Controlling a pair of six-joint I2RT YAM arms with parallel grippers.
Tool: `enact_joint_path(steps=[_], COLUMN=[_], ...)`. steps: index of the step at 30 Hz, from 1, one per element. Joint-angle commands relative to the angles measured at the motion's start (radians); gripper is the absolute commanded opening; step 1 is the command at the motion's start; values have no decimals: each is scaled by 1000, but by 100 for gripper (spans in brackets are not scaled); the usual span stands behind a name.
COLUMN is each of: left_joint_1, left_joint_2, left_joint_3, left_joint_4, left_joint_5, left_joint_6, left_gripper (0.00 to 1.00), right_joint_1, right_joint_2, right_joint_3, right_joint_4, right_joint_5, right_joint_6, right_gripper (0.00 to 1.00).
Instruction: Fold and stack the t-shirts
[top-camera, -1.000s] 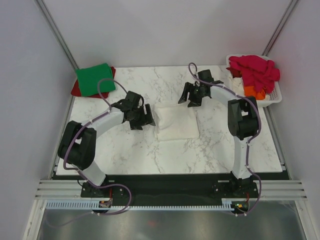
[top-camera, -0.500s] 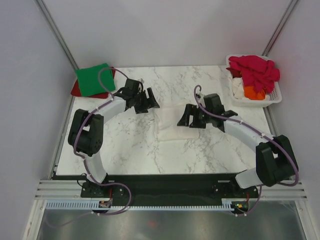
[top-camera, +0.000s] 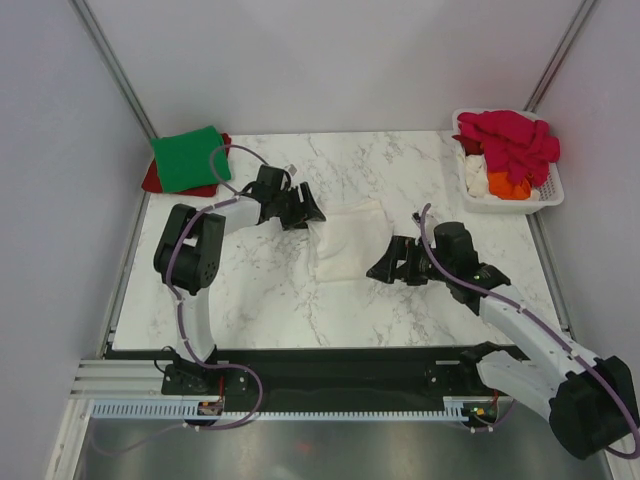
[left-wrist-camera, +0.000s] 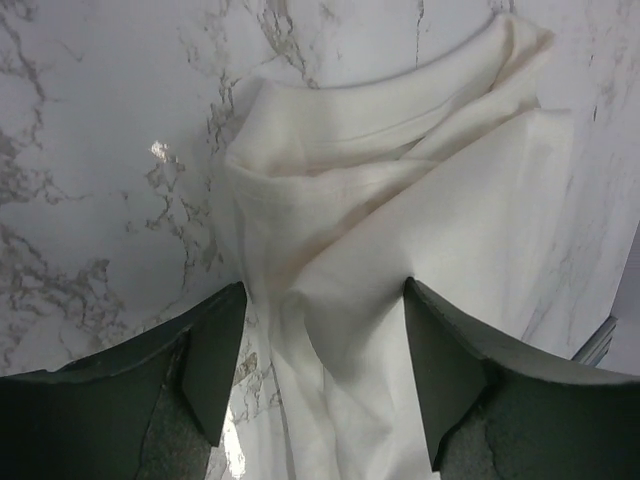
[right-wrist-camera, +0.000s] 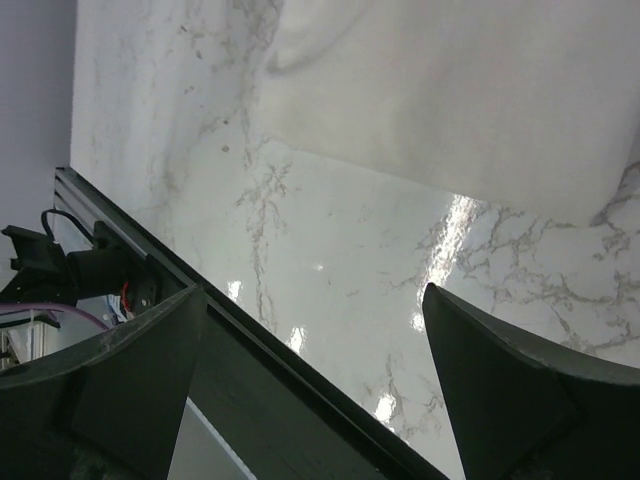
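— Both arms have swung round in the last second. The right gripper (top-camera: 386, 268) has left the far edge of the white t-shirt (top-camera: 345, 240) for its near-right corner, and the left gripper (top-camera: 300, 207) has gone to its far-left corner. The cloth looks more rumpled too.
— Where is it from the basket (top-camera: 553, 192)?
— Well left of the basket, nearer the front of the marble table (top-camera: 240, 300). Its outline is roughly square.
— Jaws?
— Left: spread, a bunched fold between them, not clamped. Right: spread wide over bare marble beside the shirt's edge.
— Other shirts?
— Magenta t-shirts (top-camera: 510, 140) and an orange t-shirt (top-camera: 510, 186) lie in the basket. A green t-shirt (top-camera: 188, 158) lies on a red t-shirt (top-camera: 150, 180), far left of the basket.
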Motion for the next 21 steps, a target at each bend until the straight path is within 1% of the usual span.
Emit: enact_joint_path(steps=[1,3,5,6,7,8,9,11,14,15,17,18,19,21], left_joint_1=[1,3,1,0,1,0,0,1,10,18,50,64,76,119], left_joint_2=[75,92,90,92,95,102,104,89,28,14,-8,-16,-14,1], left_joint_3=[-21,-18,-20,-18,-9,-4,0,7,26,39,97,121,176,230], left_joint_4=[69,85,91,92,92,91,92,88,65,33,-9,-70,-97,-157], left_joint_5=[25,39,32,28,30,35,44,47,41,39,42,39,38,53], left_joint_6=[-22,-26,-26,-26,-23,-18,-19,-19,-7,-4,13,20,27,51], left_gripper=[72,68,58,48,24,6,2,2,2,2,2,2,2,2], right_joint_1=[2,1,2,1,2,2,2,1,1,1,1,1,1,1], right_joint_2=[-77,-89,-101,-103,-105,-105,-105,-108,-126,-132,-144,-144,-143,-132], right_joint_3=[-61,-101,-163,-182,-215,-226,-236,-261,-293,-305,-347,-376,-387,-405], right_joint_4=[55,115,163,198,212,223,241,249,312,354,416,469,494,523], right_joint_5=[-7,-36,-53,-59,-58,-56,-55,-52,-50,-52,-59,-58,-55,-32], right_joint_6=[21,39,68,73,81,79,79,73,84,93,130,145,156,164], right_gripper=[98,98,98,98,98,98,98,98,98,98,98,98,98,98])
